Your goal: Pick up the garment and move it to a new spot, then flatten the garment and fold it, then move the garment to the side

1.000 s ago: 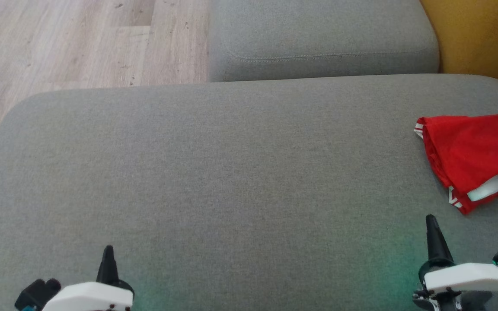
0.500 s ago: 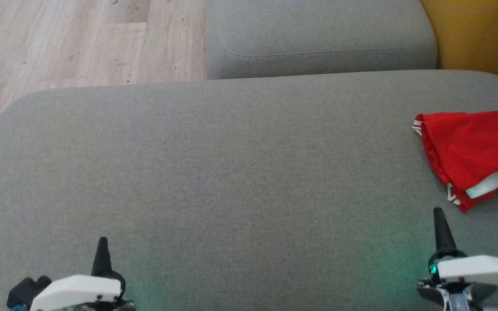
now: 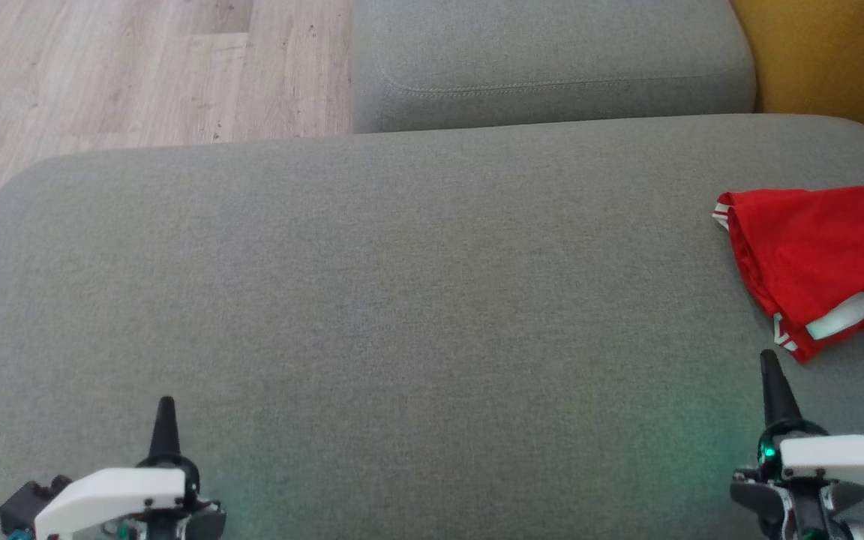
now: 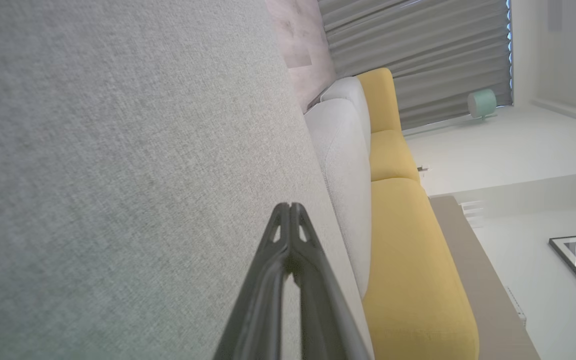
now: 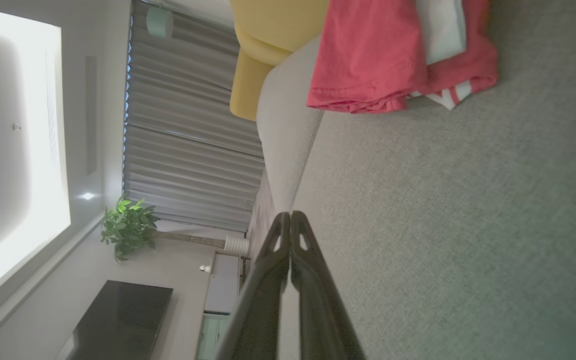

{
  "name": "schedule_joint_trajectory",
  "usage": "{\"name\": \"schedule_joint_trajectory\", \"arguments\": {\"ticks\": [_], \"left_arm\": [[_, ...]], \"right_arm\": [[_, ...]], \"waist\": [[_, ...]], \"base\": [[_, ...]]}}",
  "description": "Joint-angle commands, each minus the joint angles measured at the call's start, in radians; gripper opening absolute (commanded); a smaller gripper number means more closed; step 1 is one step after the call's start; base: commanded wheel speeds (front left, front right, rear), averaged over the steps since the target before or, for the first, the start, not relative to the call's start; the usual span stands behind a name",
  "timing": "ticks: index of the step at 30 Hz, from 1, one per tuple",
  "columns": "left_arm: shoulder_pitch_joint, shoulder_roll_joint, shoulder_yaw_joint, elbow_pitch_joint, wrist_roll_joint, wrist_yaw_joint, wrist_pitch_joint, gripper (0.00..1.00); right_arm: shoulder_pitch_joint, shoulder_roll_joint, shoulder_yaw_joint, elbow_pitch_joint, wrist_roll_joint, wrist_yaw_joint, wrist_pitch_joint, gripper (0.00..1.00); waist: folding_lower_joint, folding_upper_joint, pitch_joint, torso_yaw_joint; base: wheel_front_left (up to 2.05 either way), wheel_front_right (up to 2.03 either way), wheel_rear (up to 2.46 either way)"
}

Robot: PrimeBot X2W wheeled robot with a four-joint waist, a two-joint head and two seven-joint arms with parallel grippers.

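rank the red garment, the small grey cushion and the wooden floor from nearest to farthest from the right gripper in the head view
From the right gripper:
1. red garment, just ahead of it, at the right edge.
2. small grey cushion, farther ahead, at top centre.
3. wooden floor, far off at the upper left.

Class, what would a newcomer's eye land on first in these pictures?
The red garment with white trim, folded over at the right edge of the broad grey cushion, stands out. Next come the left gripper and right gripper, both shut, low at the near edge, clear of the garment.
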Motion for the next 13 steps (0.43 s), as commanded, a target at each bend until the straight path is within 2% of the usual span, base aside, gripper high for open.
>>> {"name": "schedule_joint_trajectory", "arguments": {"ticks": [1, 13], "left_arm": [[-0.064, -0.003, 0.053, -0.029, -0.024, -0.015, 0.008, 0.00], [-0.081, -0.027, 0.112, -0.028, -0.105, -0.053, 0.040, 0.00]], "right_arm": [[-0.069, -0.023, 0.007, -0.031, 0.040, 0.006, 0.006, 0.00], [-0.095, -0.023, -0.009, -0.027, 0.164, 0.006, 0.026, 0.00]], "waist": [[0.0000, 0.0000, 0.001, -0.001], [0.0000, 0.0000, 0.009, -0.007]], "base": [[0.00, 0.00, 0.00], [0.00, 0.00, 0.00]]}}
